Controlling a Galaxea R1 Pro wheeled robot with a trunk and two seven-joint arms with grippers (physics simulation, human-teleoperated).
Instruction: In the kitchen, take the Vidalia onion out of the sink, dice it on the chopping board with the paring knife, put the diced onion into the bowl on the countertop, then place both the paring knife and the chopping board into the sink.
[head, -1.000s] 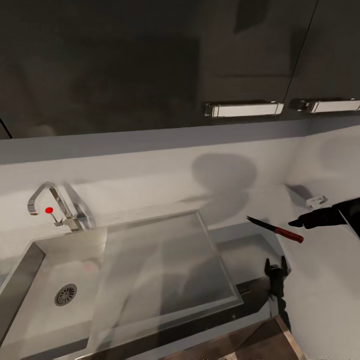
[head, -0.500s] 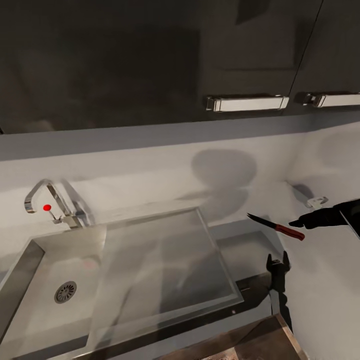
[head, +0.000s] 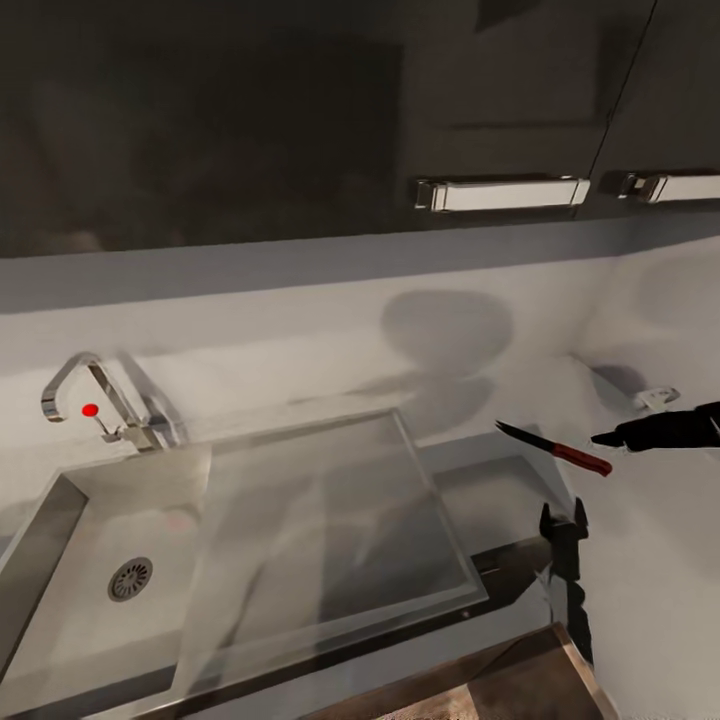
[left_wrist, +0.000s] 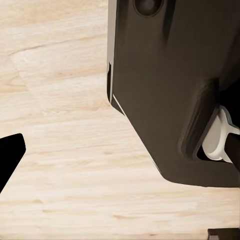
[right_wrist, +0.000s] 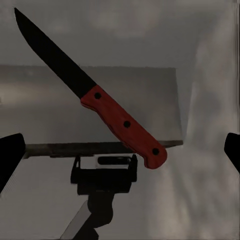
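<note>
The paring knife (head: 553, 449) hangs in mid-air above the grey tabletop (head: 480, 490), right of the sink (head: 250, 540), dark blade pointing toward the wall and its red handle just beside the tip of the right end effector (head: 612, 439) without touching. From the right wrist camera the knife (right_wrist: 92, 92) sits loose between that end effector's two widely spread fingertips (right_wrist: 11, 155), nothing pinching it. Down at the tabletop's front edge the left end effector (head: 563, 520) stands upright with its fingers parted and empty, just above a corner of the chopping board (head: 500, 685).
</note>
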